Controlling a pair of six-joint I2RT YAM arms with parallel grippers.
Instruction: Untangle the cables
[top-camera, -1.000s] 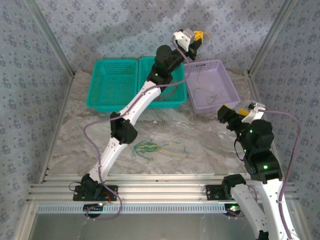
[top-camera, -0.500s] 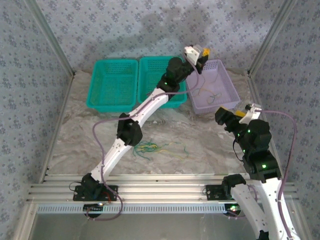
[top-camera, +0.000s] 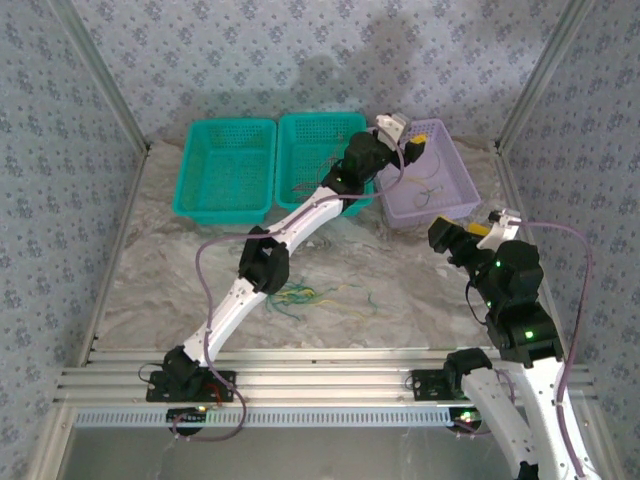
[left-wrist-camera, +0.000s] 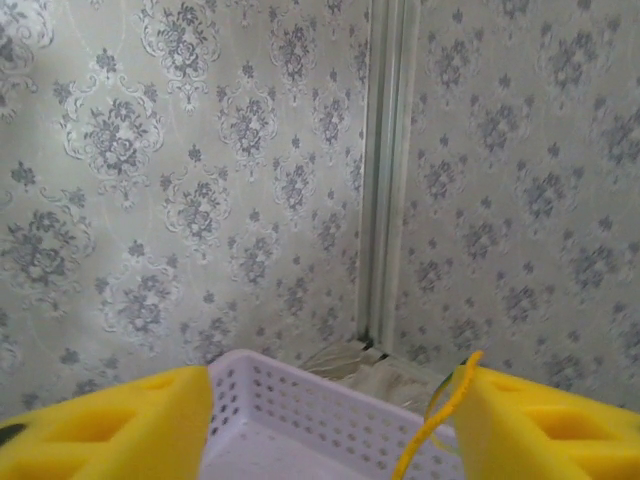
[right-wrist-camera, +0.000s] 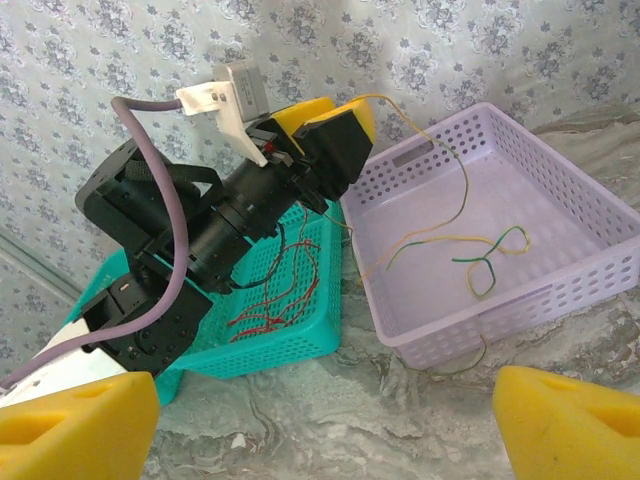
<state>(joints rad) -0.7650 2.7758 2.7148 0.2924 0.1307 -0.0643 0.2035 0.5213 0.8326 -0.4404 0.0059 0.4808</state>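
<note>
Cables mostly lie tangled on the near side of the lilac basket; drop-off in hand, one yellow strand hanging into it from my released left fingers, right fingers likewise spread; next, I judge, shake it clear.

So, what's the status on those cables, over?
Left gripper open over lilac basket, yellow wire clinging to one finger. Right gripper open, empty, near basket front. Tangle lies on table, left arm's elbow close beside.
</note>
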